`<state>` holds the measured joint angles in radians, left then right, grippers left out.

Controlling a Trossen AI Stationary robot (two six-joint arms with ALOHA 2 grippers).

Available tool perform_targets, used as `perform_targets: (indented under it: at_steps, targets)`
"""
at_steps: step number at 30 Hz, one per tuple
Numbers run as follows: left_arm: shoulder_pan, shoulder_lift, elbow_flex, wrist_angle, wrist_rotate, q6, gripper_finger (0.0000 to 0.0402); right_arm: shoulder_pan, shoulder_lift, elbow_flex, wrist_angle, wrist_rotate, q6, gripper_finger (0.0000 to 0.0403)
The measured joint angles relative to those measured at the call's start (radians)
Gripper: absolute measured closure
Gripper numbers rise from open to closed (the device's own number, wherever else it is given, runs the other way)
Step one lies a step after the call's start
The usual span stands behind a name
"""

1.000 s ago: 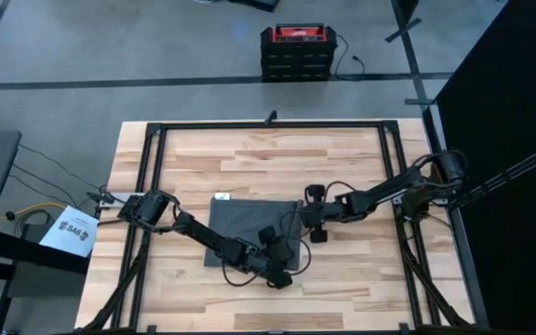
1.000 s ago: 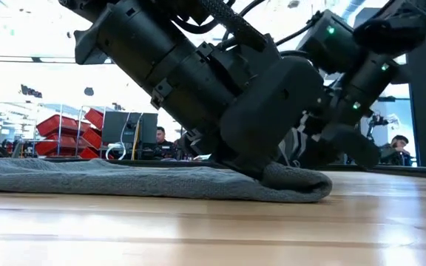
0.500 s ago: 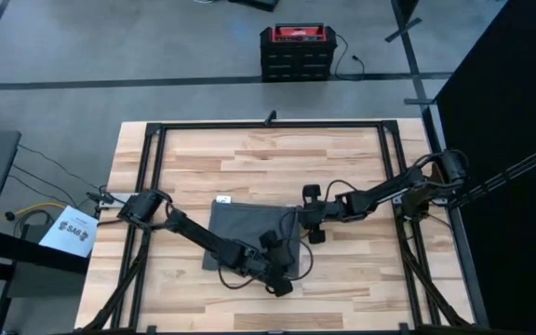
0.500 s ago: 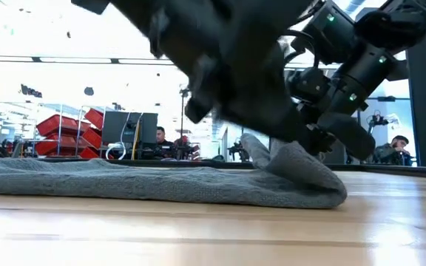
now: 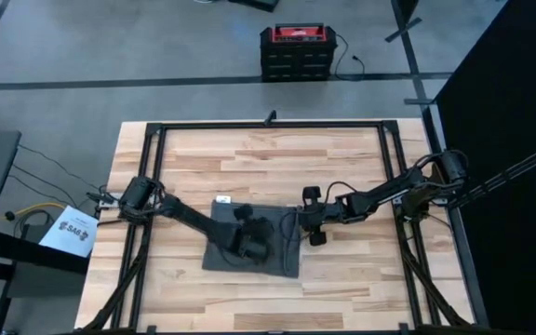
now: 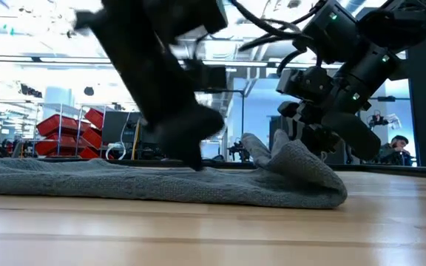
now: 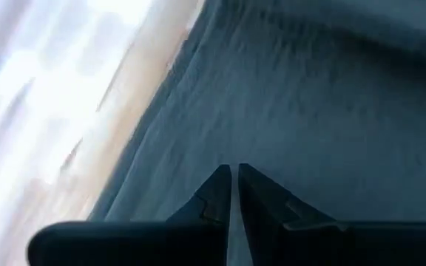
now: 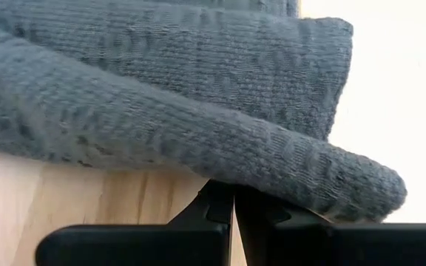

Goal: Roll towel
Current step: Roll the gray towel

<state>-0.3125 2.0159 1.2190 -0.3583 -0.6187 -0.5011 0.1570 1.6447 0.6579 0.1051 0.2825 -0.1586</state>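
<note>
Your left pincer (image 5: 251, 244) is hovering over the middle of the dark grey towel (image 5: 226, 256) in the high view, its arm reaching in from the left side of the wooden table (image 5: 342, 167). Your right pincer (image 5: 313, 223) is sitting at the towel's right edge, with the cloth lying just to its left. A small white tag (image 5: 221, 199) is showing at the towel's far left corner, well away from your right pincer.

In the low view, your left pincer (image 6: 191, 155) is showing as a dark blurred shape with its tip just at the cloth's surface; you cannot tell here whether it is touching. The towel (image 6: 87, 181) is lying flat under it and across the table (image 6: 213, 229). Your right pincer (image 6: 320, 140) is standing behind a raised fold (image 6: 302, 166) at the cloth's near end, which is humping up right in front of it.

In the left wrist view, the left fingers (image 7: 217, 196) are pressing together, clenched on nothing, with the towel (image 7: 309, 111) spreading out just beyond their tips.

In the right wrist view, the right fingers (image 8: 217, 203) are likewise closed tight, their tips sitting beneath the overhanging fold (image 8: 235, 155); you are not seeing any cloth pinched between them.
</note>
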Motion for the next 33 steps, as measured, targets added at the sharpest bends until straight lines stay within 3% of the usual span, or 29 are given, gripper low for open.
perform_targets:
  at_steps: [4,9,20,27,33]
  targets:
    - [0.058,0.0,-0.06,0.295,0.151,0.208,0.0386,0.001,0.0,0.0,-0.002,0.0,0.029,0.0403]
    - [0.111,-0.001,-0.055,0.417,0.281,0.403,0.0386,-0.001,0.0,0.0,-0.047,0.0,0.11,0.0403]
    - [0.19,-0.001,-0.055,0.445,0.39,0.525,0.0386,0.029,-0.052,0.0,-0.187,0.008,0.249,0.0403]
    - [0.232,0.055,-0.054,0.611,0.513,0.582,0.0386,0.031,-0.134,0.0,-0.194,0.009,0.272,0.0403]
    - [0.264,0.112,-0.047,0.669,0.519,0.608,0.0386,0.034,-0.137,0.0,-0.208,0.01,0.304,0.0403]
